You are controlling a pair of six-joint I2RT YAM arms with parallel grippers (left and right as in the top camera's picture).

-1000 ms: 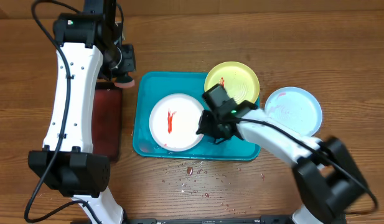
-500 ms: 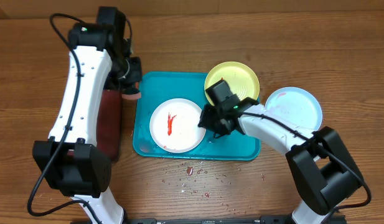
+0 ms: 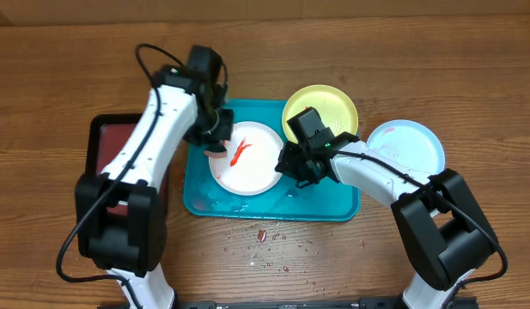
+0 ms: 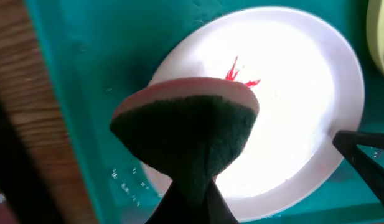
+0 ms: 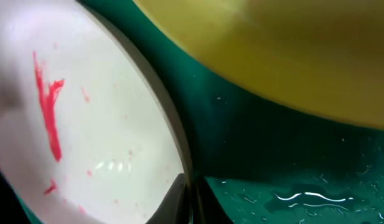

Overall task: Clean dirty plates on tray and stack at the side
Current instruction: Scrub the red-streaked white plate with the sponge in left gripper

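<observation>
The white plate (image 3: 247, 163) with a red sauce smear lies in the turquoise tray (image 3: 196, 193). My right gripper (image 3: 288, 167) is shut on its right rim, seen close in the right wrist view (image 5: 190, 199). My left gripper (image 3: 215, 137) is shut on a sponge (image 4: 185, 134), pink on one side and dark green on the other, held just above the white plate's (image 4: 304, 124) left part. The yellow-green plate (image 3: 326, 110) rests on the tray's far right corner and shows in the right wrist view (image 5: 291, 50). The light-blue plate (image 3: 411, 150) lies on the table to the right of the tray.
A black tray with a reddish inside (image 3: 110, 163) stands left of the turquoise tray. Red crumbs (image 3: 265, 239) lie scattered on the wooden table in front of the tray. Water drops (image 5: 310, 198) lie on the tray floor.
My left arm has swung right from the black tray, carrying the sponge over the white plate. The white plate has shifted a little toward the back. My right gripper stays on its rim.
</observation>
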